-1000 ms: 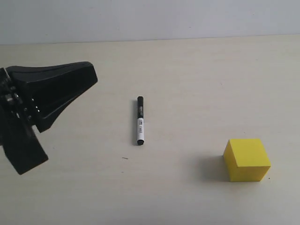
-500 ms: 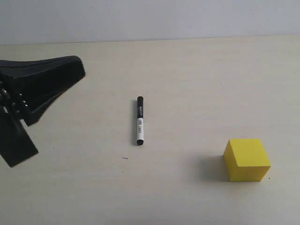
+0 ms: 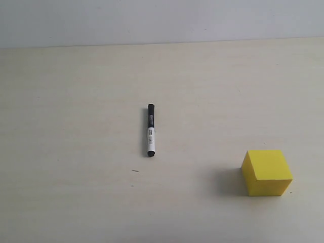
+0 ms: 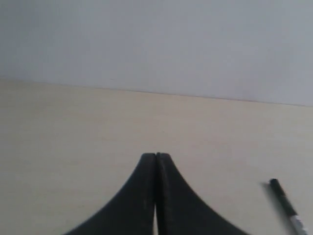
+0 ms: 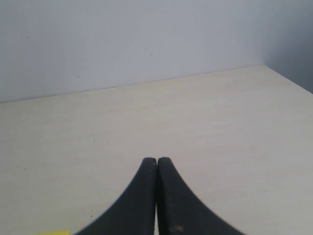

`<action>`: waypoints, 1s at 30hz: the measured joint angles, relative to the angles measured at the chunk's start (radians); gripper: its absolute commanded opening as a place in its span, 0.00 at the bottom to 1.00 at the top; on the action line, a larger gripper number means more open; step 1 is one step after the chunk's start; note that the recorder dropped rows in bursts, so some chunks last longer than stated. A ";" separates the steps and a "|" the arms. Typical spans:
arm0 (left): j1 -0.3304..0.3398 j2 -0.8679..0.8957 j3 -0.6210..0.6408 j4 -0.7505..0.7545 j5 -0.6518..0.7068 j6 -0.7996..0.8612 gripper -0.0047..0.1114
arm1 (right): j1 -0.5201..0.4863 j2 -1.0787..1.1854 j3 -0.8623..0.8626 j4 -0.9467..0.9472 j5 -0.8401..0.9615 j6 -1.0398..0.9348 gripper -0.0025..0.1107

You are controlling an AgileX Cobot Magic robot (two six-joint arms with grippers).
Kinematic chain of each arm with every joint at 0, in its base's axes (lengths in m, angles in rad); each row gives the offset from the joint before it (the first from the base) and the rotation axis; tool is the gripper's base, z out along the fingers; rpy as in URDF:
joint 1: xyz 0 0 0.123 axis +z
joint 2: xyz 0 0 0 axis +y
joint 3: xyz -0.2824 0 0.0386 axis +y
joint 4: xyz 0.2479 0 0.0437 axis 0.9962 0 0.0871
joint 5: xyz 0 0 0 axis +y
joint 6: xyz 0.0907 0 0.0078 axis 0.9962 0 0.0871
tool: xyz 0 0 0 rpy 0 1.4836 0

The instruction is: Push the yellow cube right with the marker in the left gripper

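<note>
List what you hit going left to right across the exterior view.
marker → yellow cube

The marker [image 3: 151, 130] lay flat on the pale counter [image 3: 76, 126] near its middle, black cap toward the far wall [image 3: 162, 20], white barrel behind it; the yellow cube [image 3: 267, 172] sat well apart to its right, nearer the camera.

The exterior camera looks down across the table [image 3: 76, 202] toward the wall [image 3: 152, 20]; the low wrist cameras share its marker [image 3: 151, 130] (left) and yellow cube [image 3: 267, 172] (right).
</note>
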 measured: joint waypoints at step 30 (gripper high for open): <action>0.145 -0.282 0.106 0.061 -0.006 0.013 0.04 | 0.000 0.000 0.000 0.000 0.000 0.000 0.02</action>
